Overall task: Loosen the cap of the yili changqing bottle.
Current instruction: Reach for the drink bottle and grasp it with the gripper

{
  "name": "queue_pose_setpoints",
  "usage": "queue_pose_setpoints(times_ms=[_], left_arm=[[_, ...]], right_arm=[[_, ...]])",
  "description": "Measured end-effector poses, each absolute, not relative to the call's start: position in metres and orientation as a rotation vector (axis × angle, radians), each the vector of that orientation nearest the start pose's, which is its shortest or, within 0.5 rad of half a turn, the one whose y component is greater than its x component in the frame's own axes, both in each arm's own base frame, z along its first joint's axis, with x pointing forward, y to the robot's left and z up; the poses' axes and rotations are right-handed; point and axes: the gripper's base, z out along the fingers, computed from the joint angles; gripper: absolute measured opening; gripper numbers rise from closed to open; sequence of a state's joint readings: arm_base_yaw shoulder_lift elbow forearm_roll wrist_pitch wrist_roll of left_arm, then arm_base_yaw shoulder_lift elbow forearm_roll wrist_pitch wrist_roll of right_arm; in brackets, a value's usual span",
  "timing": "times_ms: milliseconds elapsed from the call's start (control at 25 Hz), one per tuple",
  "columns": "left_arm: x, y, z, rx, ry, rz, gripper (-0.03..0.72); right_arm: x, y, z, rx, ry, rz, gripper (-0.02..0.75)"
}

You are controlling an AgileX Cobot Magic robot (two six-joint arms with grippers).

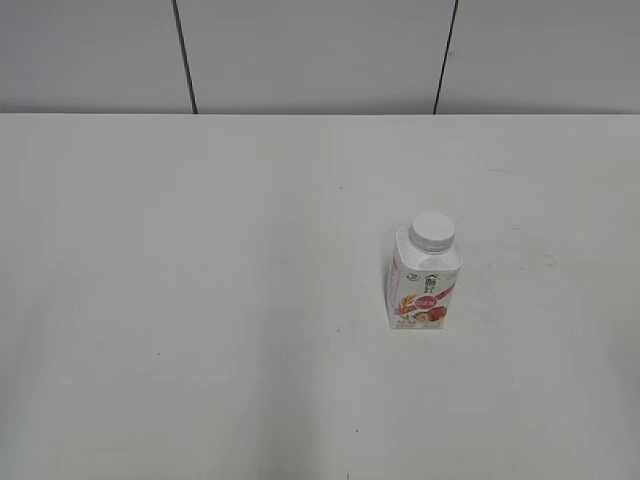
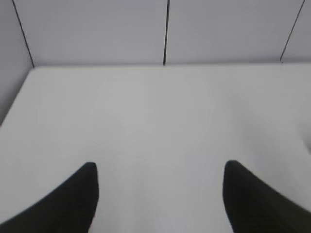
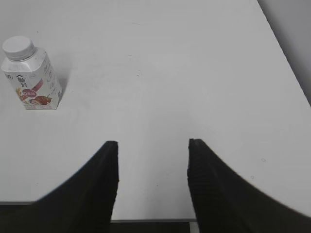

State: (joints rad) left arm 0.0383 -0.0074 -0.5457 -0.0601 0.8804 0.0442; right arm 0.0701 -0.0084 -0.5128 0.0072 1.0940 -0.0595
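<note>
The bottle (image 1: 423, 285) stands upright on the desk (image 1: 200, 300), probably light and easy to squash, so hold its body and twist the ribbed cap (image 1: 432, 231); both end effectors (image 2: 160, 199) (image 3: 153, 167) are open, empty.

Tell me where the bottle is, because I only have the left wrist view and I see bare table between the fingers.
Observer: The yili changqing bottle stands upright right of the table's centre in the exterior view, out of your frame.
Operator: Is the cap on?
Observer: Yes, the white cap sits on the neck; nothing touches it.
Operator: Where is the right hand?
Observer: The right hand is open over the table's near edge; in its view the bottle stands far to the upper left.
Operator: Anything near the bottle?
Observer: No arm shows in the exterior view.
</note>
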Motion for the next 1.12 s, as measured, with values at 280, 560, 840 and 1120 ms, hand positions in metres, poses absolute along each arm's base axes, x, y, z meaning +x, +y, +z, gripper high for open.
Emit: queue_pose_setpoints(times_ms=[280, 560, 840, 1120], left_arm=[[0.029, 0.001, 0.317, 0.000, 1.538, 0.051, 0.491], [0.073, 0.003, 0.311, -0.005, 1.487, 0.054, 0.488], [0.122, 0.005, 0.300, -0.015, 1.540, 0.051, 0.482], [0.169, 0.007, 0.280, -0.018, 1.599, 0.055, 0.455]], right_arm=[[-0.009, 0.000, 0.278, -0.134, 2.052, 0.015, 0.378], [-0.009, 0.000, 0.278, -0.134, 2.052, 0.015, 0.378], [-0.009, 0.000, 0.278, -0.134, 2.052, 0.015, 0.378], [-0.009, 0.000, 0.278, -0.134, 2.052, 0.015, 0.378]])
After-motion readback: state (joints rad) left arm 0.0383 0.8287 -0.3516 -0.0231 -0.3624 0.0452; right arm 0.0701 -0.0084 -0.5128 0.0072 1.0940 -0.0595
